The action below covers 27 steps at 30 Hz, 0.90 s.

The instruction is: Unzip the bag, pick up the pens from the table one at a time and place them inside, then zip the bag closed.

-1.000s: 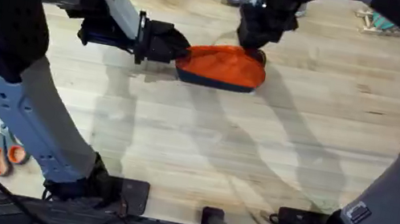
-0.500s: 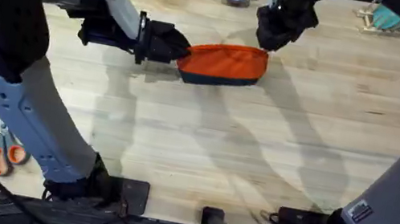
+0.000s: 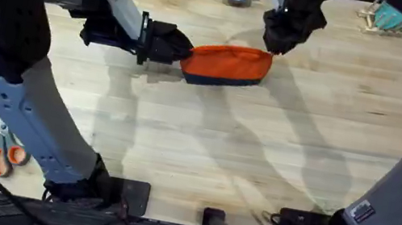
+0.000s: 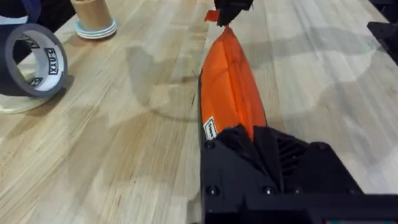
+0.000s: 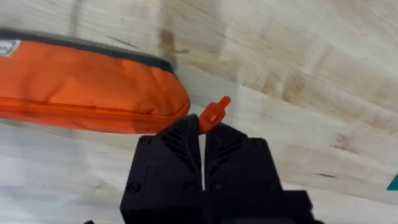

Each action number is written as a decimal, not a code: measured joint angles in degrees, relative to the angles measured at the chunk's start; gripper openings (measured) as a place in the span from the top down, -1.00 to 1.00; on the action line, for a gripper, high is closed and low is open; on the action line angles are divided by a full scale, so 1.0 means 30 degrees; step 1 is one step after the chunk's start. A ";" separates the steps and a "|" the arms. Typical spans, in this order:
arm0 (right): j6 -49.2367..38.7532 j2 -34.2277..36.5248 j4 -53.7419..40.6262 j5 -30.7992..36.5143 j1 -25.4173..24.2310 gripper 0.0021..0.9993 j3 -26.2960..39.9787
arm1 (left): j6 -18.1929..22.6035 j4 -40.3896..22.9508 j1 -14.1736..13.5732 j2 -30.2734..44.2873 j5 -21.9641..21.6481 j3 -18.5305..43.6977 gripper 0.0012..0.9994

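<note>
L gripper (image 3: 175, 46) clamps bag (image 3: 227, 64) at one end; R gripper (image 5: 202, 134) fingers pressed together, pinching orange zipper pull (image 5: 213, 114) at opposite end. Bag is held above table (image 3: 205, 138).

I see the table (image 3: 205, 138) lit evenly and brightly from above, with soft, broad grey shadows of both arms lying across the wood toward the near edge. The left arm's upper links loom large, dark and blurred at the overhead view's left side. In my left wrist view a faint sheen sits on the planks, and the roll of tape (image 4: 28, 62) looks slightly soft.
</note>
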 joint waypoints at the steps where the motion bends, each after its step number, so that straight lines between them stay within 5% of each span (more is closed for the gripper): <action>1: 0.0000 0.0000 -0.0124 -0.0175 -0.0154 0.94 0.0000 | 0.0000 0.0000 -0.0035 0.0000 0.0000 0.0000 0.92; 12: 0.0006 0.0009 -0.0548 -0.2519 -0.1752 0.94 0.0007 | 0.0000 0.0000 -0.0176 0.0000 0.0073 0.0000 0.92; 27: -0.0066 0.2040 -0.0517 -0.2030 -0.2100 0.94 0.0197 | 0.0000 -0.0066 -0.0169 0.0000 0.0051 0.0000 0.92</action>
